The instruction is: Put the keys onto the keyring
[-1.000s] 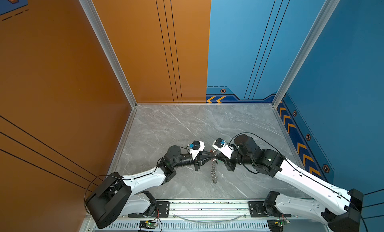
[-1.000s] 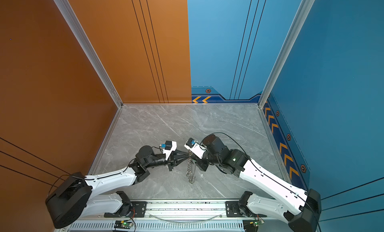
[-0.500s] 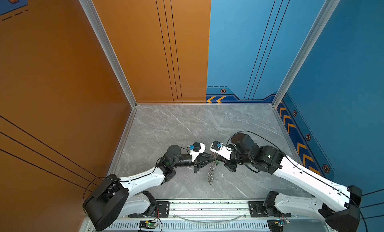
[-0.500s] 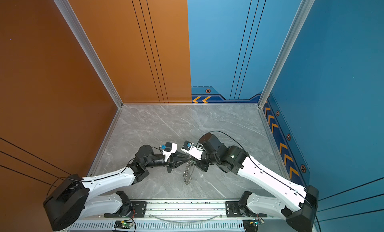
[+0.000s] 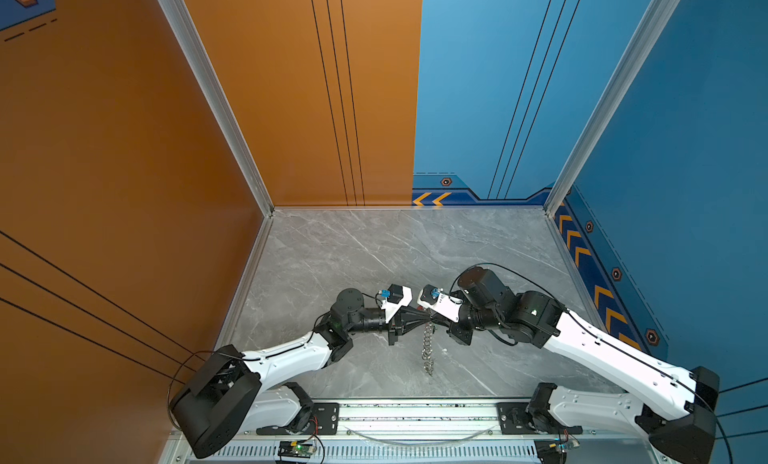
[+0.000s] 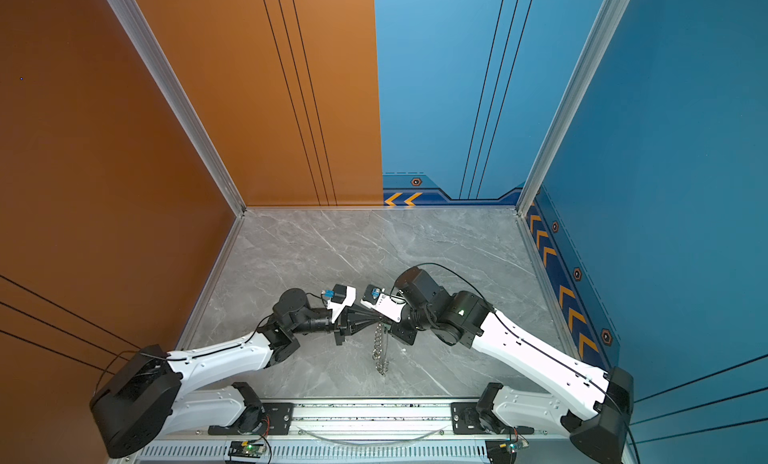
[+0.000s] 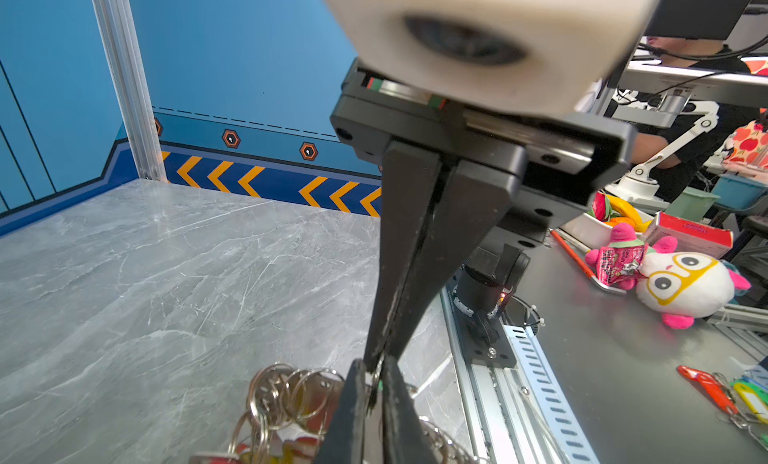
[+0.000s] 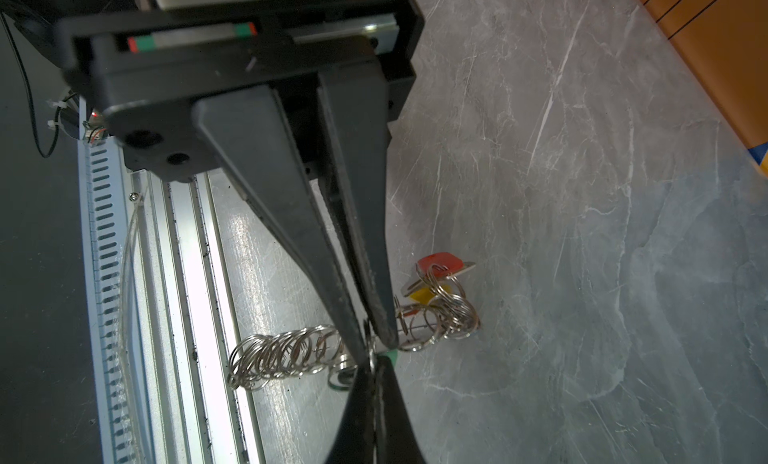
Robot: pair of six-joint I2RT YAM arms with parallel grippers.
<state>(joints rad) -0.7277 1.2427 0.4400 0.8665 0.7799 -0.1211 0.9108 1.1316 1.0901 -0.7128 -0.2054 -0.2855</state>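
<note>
Right wrist view: met tip to tip over the keyring.
Showed it strung out from near the rail, with red and yellow keys bunched at the end farthest from the rail. Found the right gripper with fingers pressed together at a ring midway along; could not tell of any wire between them. Caught the left gripper with fingers nearly together, seemingly pinching a green tag. Called, by judgement, for a steady right-side hold while working that key's hole onto the split wire in small turns, without tugging away from the rail; risked losing the tiny key.
</note>
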